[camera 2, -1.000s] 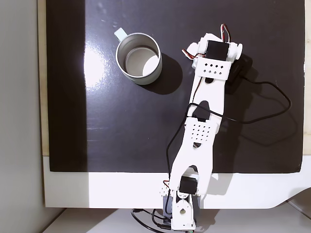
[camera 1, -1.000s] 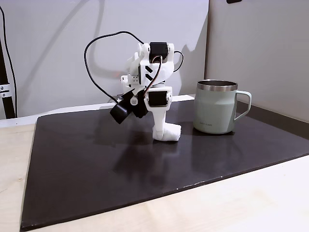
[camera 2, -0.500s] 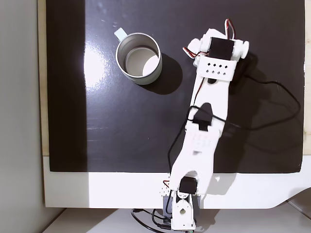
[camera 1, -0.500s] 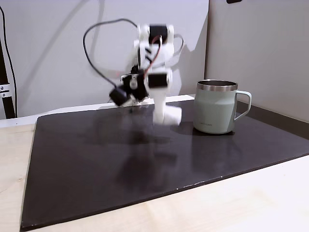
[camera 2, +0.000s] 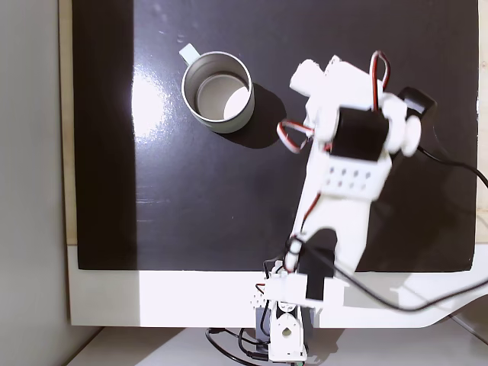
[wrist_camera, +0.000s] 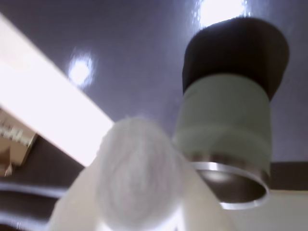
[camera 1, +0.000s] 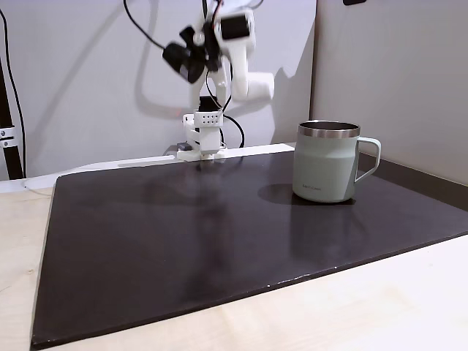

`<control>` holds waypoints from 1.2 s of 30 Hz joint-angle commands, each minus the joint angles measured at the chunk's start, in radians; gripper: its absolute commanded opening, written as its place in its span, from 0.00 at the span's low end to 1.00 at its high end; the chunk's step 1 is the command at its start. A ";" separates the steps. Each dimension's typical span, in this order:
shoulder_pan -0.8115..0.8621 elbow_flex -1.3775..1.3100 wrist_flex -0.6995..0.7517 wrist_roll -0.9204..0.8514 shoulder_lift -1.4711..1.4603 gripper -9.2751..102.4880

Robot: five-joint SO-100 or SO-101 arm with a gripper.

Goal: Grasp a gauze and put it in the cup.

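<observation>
- Wrist view: white gauze roll pinched between the white jaws, big and blurred in the foreground, pale green cup beyond it and a little to the right.
- Gripper up high in a fixed view, well above the dark mat, gauze clamped at its tip, clear of the surface.
- Seen from above in a fixed view: gauze near the cup, to its right, not over the steel rim.
- Grasp and lift judged done; carry across, lowering over the mouth and release left to do.
- Cup upright on the mat, handle at the upper left in that view, inside looking empty from above.
- Plenty of open mat between arm and cup, nothing standing in the path.
- Wall close behind the cup, mat edge and pale tabletop well in front; height to spare for clearing the rim.
- Worth watching: a drop from off-centre could bounce out.
</observation>
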 commanded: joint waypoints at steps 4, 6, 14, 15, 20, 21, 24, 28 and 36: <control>-0.074 -0.018 0.005 -0.020 0.121 0.09; -0.117 -0.026 -0.002 -0.021 0.121 0.09; -0.322 -0.012 -0.018 -0.066 0.109 0.08; -0.345 -0.003 -0.018 -0.072 0.104 0.08; -0.442 0.028 -0.029 -0.074 0.069 0.08; -0.453 0.031 -0.032 -0.074 0.060 0.08; -0.469 0.031 -0.043 -0.074 0.026 0.08; -0.468 0.031 -0.057 -0.075 -0.011 0.08; -0.454 0.000 -0.066 -0.077 -0.089 0.08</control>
